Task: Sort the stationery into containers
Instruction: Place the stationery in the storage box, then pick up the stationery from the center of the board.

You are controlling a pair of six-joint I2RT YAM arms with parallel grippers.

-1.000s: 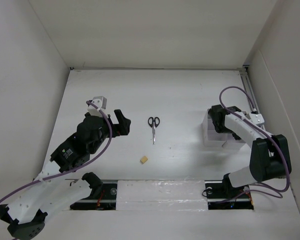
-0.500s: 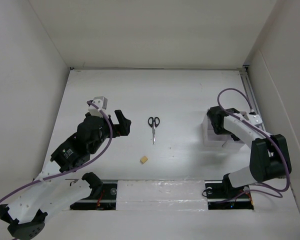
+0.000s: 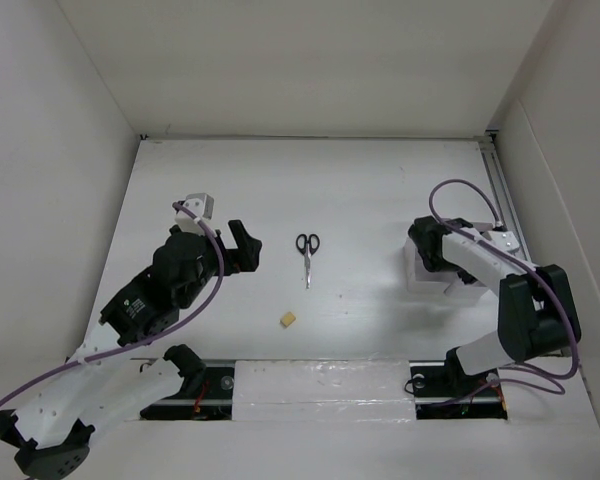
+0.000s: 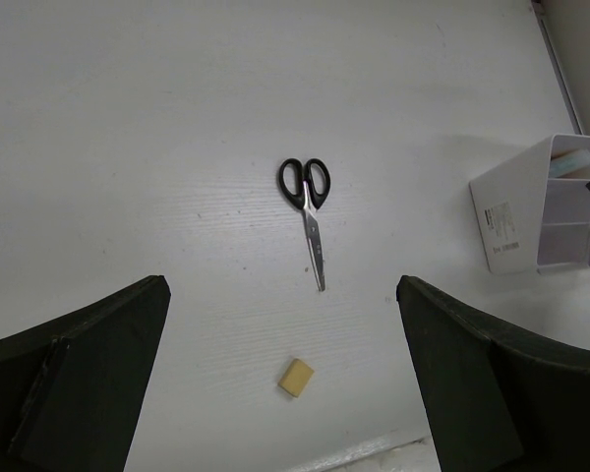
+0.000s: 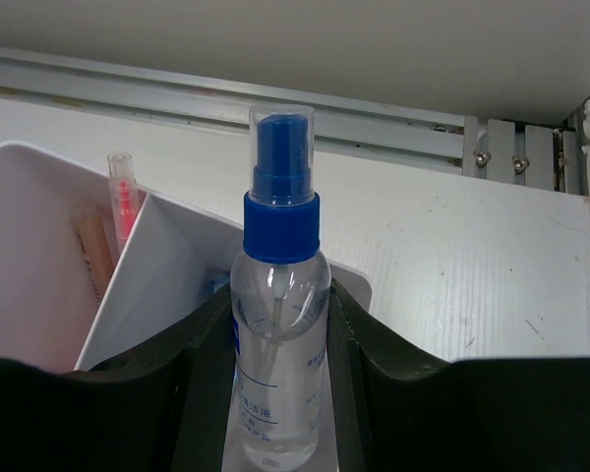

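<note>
My right gripper (image 5: 278,329) clamps the blue-capped bottle (image 5: 280,221) upright at the white bins (image 5: 39,246), a red pen (image 5: 121,197) at 10 o'clock, while my left gripper (image 4: 280,295) gapes wide and empty, the scissors (image 4: 306,197) at 12 o'clock and the yellow eraser (image 4: 296,378) nearer, both untouched.

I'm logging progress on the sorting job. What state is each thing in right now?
Left gripper: jaws wide open, empty.
Right gripper: jaws shut on the spray bottle.
Spray bottle: clear cap on, held upright.
Scissors: blades closed, flat on the table.
Eraser: loose on the table, unsorted.
Bins: upright, one holding pens.
</note>
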